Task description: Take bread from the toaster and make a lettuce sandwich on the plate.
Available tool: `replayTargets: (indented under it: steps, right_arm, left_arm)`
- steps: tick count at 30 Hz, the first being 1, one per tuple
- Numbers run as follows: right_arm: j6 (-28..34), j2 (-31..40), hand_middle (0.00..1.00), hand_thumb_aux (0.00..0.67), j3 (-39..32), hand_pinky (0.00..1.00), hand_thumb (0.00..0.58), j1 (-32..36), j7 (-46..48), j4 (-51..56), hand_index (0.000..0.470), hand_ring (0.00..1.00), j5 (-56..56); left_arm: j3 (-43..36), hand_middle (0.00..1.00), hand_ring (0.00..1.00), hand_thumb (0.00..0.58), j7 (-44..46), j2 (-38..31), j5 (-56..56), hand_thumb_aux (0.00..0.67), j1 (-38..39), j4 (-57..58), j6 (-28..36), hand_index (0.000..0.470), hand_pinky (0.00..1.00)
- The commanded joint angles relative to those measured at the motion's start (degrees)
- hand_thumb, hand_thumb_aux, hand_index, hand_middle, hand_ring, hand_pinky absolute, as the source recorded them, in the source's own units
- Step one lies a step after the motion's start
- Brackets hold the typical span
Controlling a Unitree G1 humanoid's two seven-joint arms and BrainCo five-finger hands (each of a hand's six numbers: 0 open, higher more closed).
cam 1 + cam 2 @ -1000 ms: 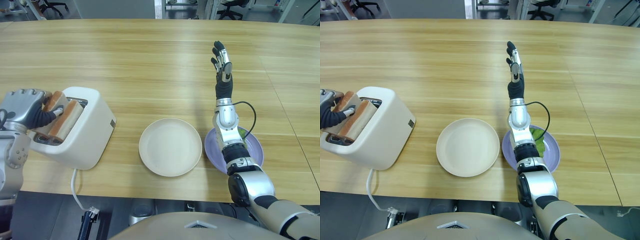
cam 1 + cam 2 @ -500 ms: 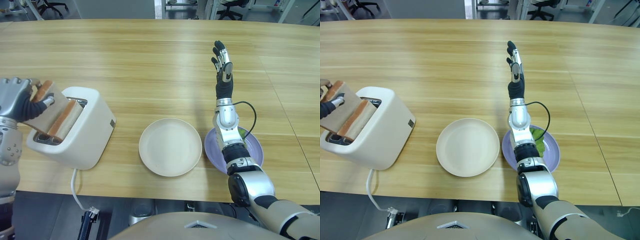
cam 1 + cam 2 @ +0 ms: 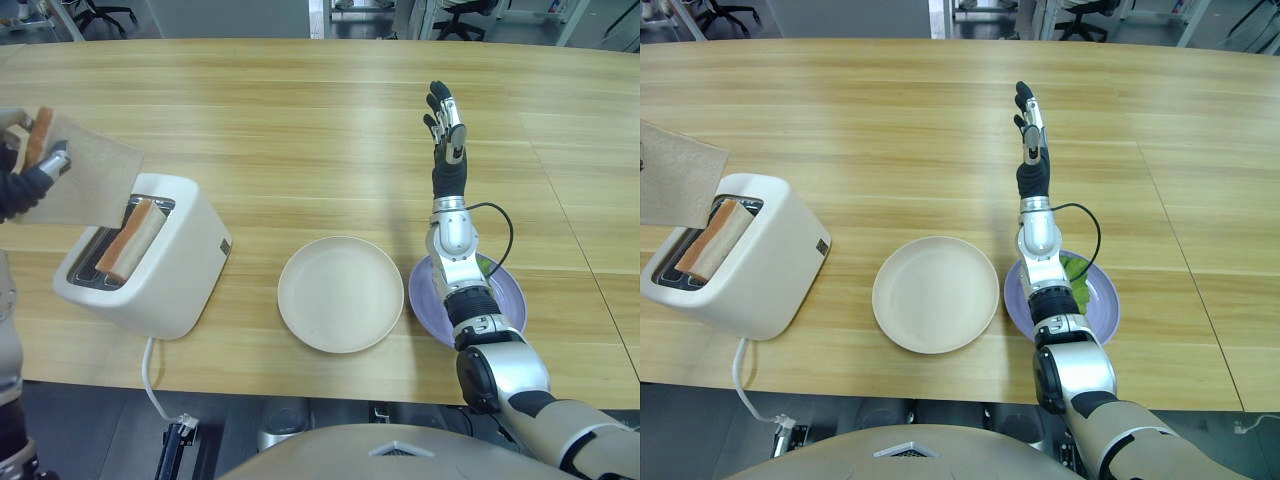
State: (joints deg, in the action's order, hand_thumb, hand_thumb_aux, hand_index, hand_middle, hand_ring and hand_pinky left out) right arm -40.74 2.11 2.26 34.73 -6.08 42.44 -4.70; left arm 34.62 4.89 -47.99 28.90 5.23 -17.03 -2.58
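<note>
My left hand (image 3: pixel 22 170) at the far left is shut on a slice of bread (image 3: pixel 82 178), held in the air just above the white toaster (image 3: pixel 170 270). A second slice (image 3: pixel 128 240) stands in the toaster's right-hand slot. The cream plate (image 3: pixel 341 293) lies bare in front of me. To its right a purple plate (image 3: pixel 508 300) carries green lettuce (image 3: pixel 1075 272), partly hidden behind my right forearm. My right hand (image 3: pixel 445 125) is raised over the table beyond that plate, fingers straight and holding nothing.
The toaster's white cord (image 3: pixel 152 375) hangs over the table's near edge. The wooden table (image 3: pixel 300 130) stretches wide behind the plates. Office chairs (image 3: pixel 105 14) stand past its far edge.
My left hand has lifted one slice of bread up and out of the toaster's left slot, moving up and left. The right arm has stayed still.
</note>
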Motion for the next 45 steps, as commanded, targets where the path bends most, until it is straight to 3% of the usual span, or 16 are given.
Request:
replayTargets:
  steps: [1, 7, 14, 25, 34, 45]
  right_arm:
    - [0.1, 0.0, 0.0, 0.0, 0.7, 0.0, 0.0, 0.2, -0.2, 0.1, 0.0, 0.0, 0.8]
    - [0.4, -0.1, 0.0, 0.0, 1.5, 0.0, 0.0, 0.5, 0.2, 0.2, 0.0, 0.0, 1.8]
    - [0.3, 0.5, 0.0, 0.0, 2.4, 0.0, 0.0, 0.7, 0.4, -1.2, 0.0, 0.0, 3.6]
    - [2.7, 4.1, 0.0, 0.0, 7.0, 0.0, 0.0, 2.0, 2.0, -5.6, 0.0, 0.0, 9.3]
    - [3.8, 6.6, 0.0, 0.0, 9.7, 0.0, 0.0, 2.0, 1.6, -8.7, 0.0, 0.0, 9.8]
    - [4.3, 8.9, 0.0, 0.0, 11.0, 0.0, 0.0, 1.9, 1.7, -12.6, 0.0, 0.0, 10.2]
  left_arm:
    - [2.1, 1.0, 1.0, 0.58, 0.4, 1.1, -5.1, 0.67, -1.9, -1.0, -1.1, 0.46, 1.0]
    - [2.2, 1.0, 1.0, 0.58, 3.3, 2.2, -15.4, 0.67, -6.6, -0.6, -2.7, 0.46, 1.0]
    - [-1.7, 1.0, 1.0, 0.58, 5.6, 1.7, -23.7, 0.67, -17.4, 4.5, -3.5, 0.46, 1.0]
    - [-19.8, 1.0, 1.0, 0.58, 14.3, 6.8, -28.9, 0.67, -35.2, 15.8, -2.9, 0.46, 1.0]
    - [-34.3, 1.0, 1.0, 0.58, 23.5, 13.0, -27.9, 0.67, -39.7, 20.4, -3.4, 0.46, 1.0]
    - [-48.5, 1.0, 1.0, 0.58, 38.7, 19.4, -27.3, 0.67, -36.7, 33.1, -6.2, 0.46, 1.0]
